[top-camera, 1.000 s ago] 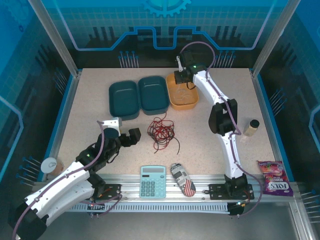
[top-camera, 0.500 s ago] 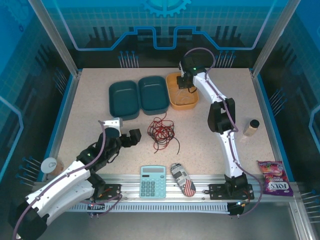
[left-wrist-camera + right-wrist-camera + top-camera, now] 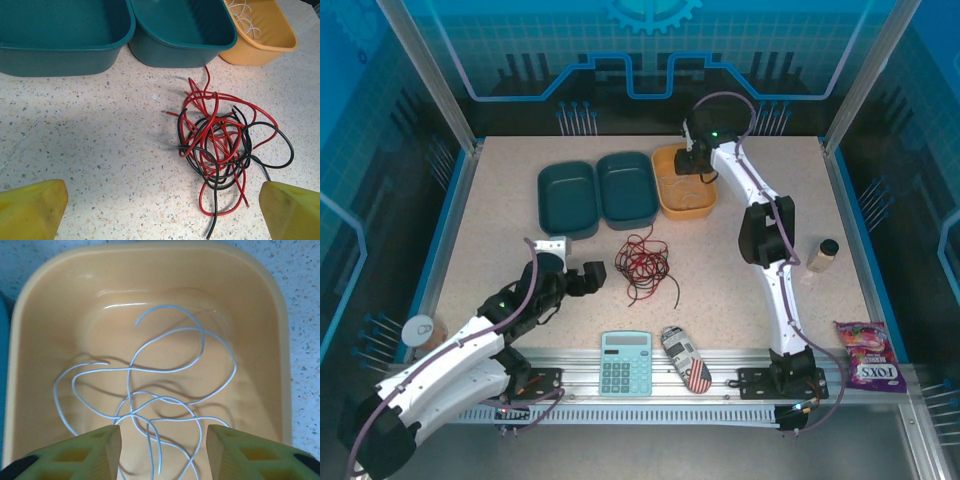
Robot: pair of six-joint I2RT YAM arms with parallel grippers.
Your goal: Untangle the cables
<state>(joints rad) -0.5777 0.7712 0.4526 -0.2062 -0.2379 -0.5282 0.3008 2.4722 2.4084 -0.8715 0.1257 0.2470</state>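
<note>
Top external view: red and black cables (image 3: 643, 265) lay in one knotted heap on the bench (image 3: 500, 240), mid-frame, just below the two teal tubs. The left teal tub (image 3: 568, 200) and the right teal tub (image 3: 627, 188) sat side by side, touching; an orange tub (image 3: 672, 207) stood against the right one.

Left hand (image 3: 590, 277) was low over the bench, just left of the heap and not touching it. Left wrist view: its yellow fingers (image 3: 30, 210) sat at the lower corners of the frame, spread wide, nothing between them. The heap lay centre-right in that frame; red and black strands were interlooped, with one black end and one red end trailing toward the lower edge.

Right hand (image 3: 697, 170) hung over the orange tub, upper centre of the frame. Right wrist view: its fingers (image 3: 90, 450) were parted at the bottom edge. Pale cables (image 3: 150, 369) lay loosely looped on the tub floor; some strands ran under the gap between the fingers. Contact could not be judged.
</note>
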